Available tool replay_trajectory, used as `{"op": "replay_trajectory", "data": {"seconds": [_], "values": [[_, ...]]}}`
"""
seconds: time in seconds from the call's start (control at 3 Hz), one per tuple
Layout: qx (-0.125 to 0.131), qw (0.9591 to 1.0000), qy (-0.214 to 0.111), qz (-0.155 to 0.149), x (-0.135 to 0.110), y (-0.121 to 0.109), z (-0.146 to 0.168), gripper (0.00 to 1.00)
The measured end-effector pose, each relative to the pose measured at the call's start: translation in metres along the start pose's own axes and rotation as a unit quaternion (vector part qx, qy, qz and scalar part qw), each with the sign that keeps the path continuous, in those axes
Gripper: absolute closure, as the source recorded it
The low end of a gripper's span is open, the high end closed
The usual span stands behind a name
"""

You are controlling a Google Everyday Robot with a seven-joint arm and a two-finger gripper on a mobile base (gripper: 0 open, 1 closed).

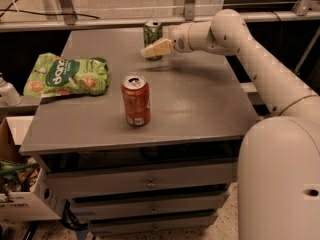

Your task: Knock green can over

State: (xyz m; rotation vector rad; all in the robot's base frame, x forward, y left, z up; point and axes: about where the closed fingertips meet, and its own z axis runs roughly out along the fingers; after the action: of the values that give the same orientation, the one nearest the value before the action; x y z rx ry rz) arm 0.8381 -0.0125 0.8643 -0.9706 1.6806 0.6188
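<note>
The green can [152, 35] stands upright near the far edge of the grey cabinet top [200, 109], its silver top showing. My gripper [150, 51] reaches in from the right on the white arm. Its pale fingertips overlap the can's lower front, reaching its left edge. The can's lower part is partly hidden behind the fingers.
An orange-red drink can [135, 100] stands upright in the middle of the top. A flat green snack bag [67, 75] lies at the left. A white bottle [7, 91] and a cardboard box [20, 204] sit left of the cabinet. My white upper arm is at the right.
</note>
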Motion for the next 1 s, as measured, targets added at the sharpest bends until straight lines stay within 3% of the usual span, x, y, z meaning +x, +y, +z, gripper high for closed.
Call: {"op": "replay_trajectory", "data": {"seconds": [0.33, 0.67, 1.0], "values": [[-0.007, 1.0, -0.002, -0.002, -0.0075, 0.0012, 0.0129, 0.1], [-0.013, 0.9999, -0.005, -0.001, -0.011, 0.0031, 0.0192, 0.48], [-0.012, 0.9999, -0.001, 0.006, -0.0042, 0.003, 0.0152, 1.0]]}}
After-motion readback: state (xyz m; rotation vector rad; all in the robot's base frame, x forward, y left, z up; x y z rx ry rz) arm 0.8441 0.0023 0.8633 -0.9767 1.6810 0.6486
